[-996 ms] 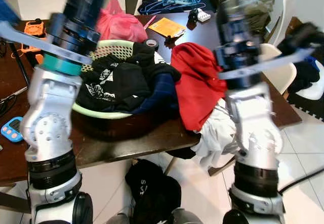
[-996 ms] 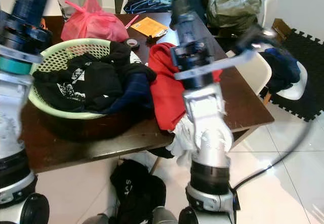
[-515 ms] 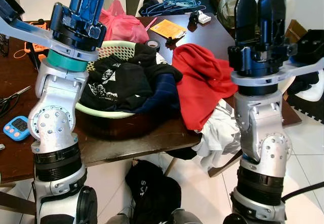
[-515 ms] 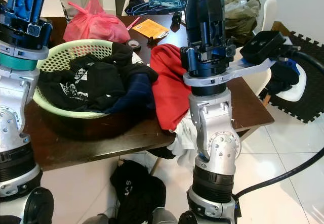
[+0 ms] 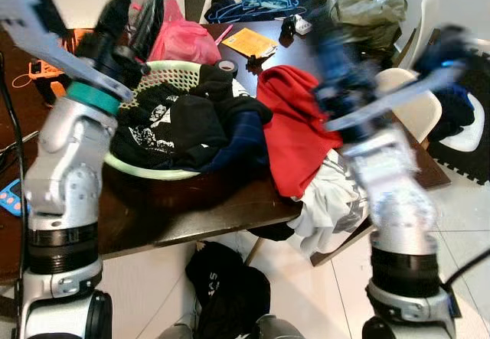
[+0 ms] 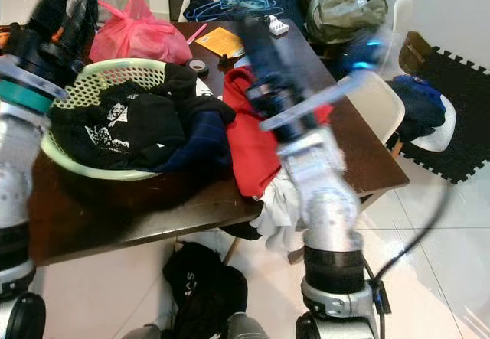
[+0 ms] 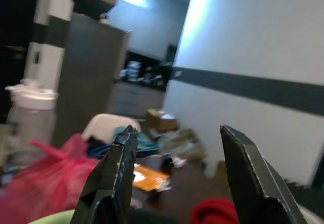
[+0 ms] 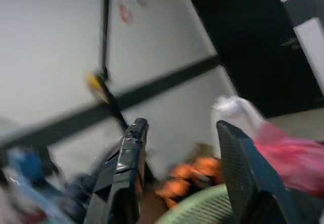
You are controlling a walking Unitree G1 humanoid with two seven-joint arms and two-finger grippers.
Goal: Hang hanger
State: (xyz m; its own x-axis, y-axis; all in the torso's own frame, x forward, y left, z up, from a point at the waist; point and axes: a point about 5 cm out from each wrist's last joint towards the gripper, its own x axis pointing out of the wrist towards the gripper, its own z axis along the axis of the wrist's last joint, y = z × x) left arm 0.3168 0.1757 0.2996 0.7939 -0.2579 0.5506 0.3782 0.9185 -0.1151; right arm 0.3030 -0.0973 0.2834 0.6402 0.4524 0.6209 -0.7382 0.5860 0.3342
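Nearby, black clothes (image 5: 184,128) fill a green basket (image 6: 99,75) beside red cloth (image 5: 295,128).

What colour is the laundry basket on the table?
Pale green laundry basket, clearest in the right eye view.

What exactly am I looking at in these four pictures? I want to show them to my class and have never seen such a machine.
This is a humanoid robot with two silver arms, each ending in two long black fingers. Two pictures come from cameras in its head, looking down; two come from cameras on its wrists, looking along the fingers.

Before it stands a dark brown wooden table. On it sit a pale green plastic laundry basket full of dark clothes, a red garment draped over the edge, a pink plastic bag and an orange paper. Blue hangers lie on a chair behind.

The left gripper and the right gripper are both raised, open and holding nothing. The arms are blurred.
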